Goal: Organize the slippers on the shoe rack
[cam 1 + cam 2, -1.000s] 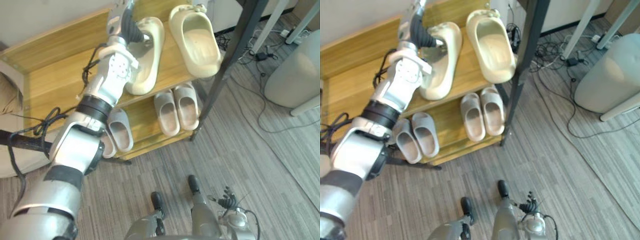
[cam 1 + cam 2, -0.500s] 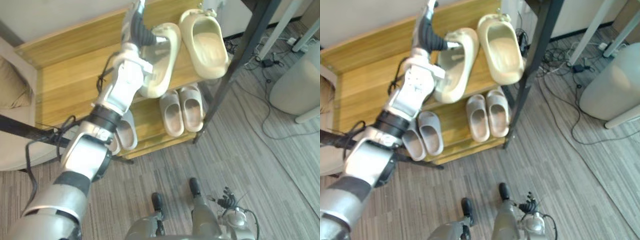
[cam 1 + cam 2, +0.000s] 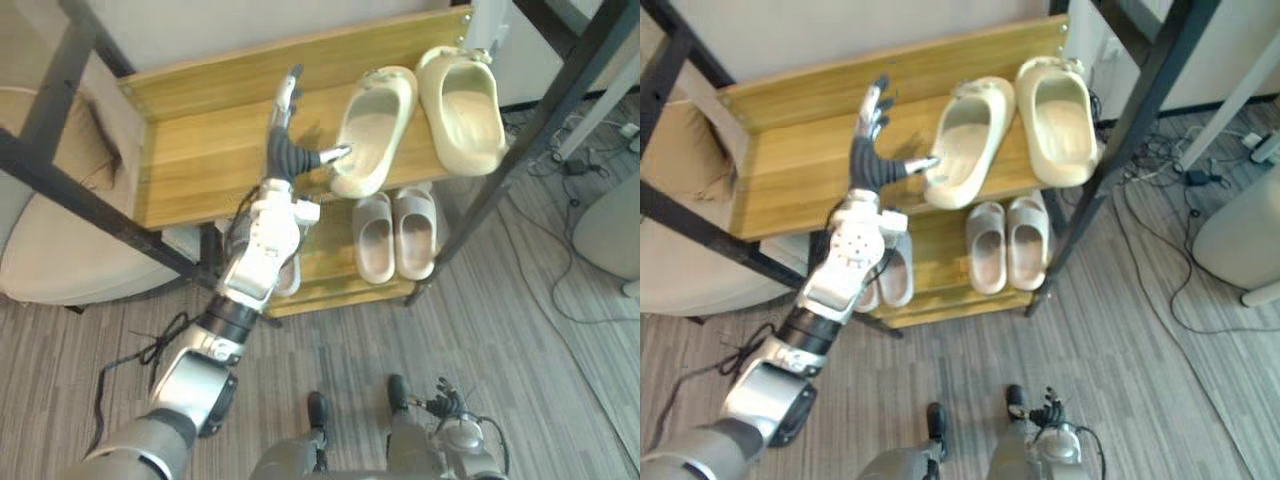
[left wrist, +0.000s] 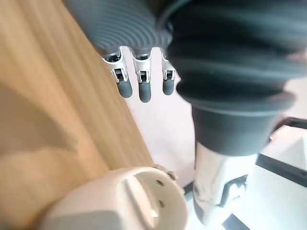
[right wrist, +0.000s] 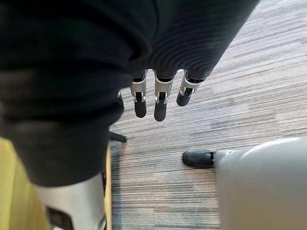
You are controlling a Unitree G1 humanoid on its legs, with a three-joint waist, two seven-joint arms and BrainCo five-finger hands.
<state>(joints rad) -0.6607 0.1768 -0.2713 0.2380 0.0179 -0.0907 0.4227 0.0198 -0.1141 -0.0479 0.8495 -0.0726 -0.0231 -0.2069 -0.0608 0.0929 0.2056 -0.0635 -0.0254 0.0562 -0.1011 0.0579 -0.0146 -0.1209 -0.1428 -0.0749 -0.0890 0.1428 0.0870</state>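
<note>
Compared with half a second ago the whole view has shifted, so the shoe rack (image 3: 200, 160) now sits more in the middle of the frame; this is the camera, not the rack. What has really changed is the left hand (image 3: 285, 152). Before, it lay over the left side of the tilted cream slipper (image 3: 375, 125); now it stands just to the left of that slipper, above the bare wood of the top shelf. Its fingers are straight and spread, pointing to the back of the shelf, and it holds nothing. The thumb points right, and its tip reaches the slipper's lower end; whether it presses there I cannot tell. This slipper lies on the top shelf at a slant, as before, with its upper end close to the second cream slipper (image 3: 465, 95), which lies straight at the upper right of the frame. On the lower shelf a grey pair (image 3: 395, 225) lies side by side below them. Another grey pair (image 3: 895, 275) is mostly hidden behind the left arm. The right hand (image 5: 160, 96) hangs low over the carpet with loose, straight fingers. A beige seat (image 3: 50, 250) is cut off at the left edge.
</note>
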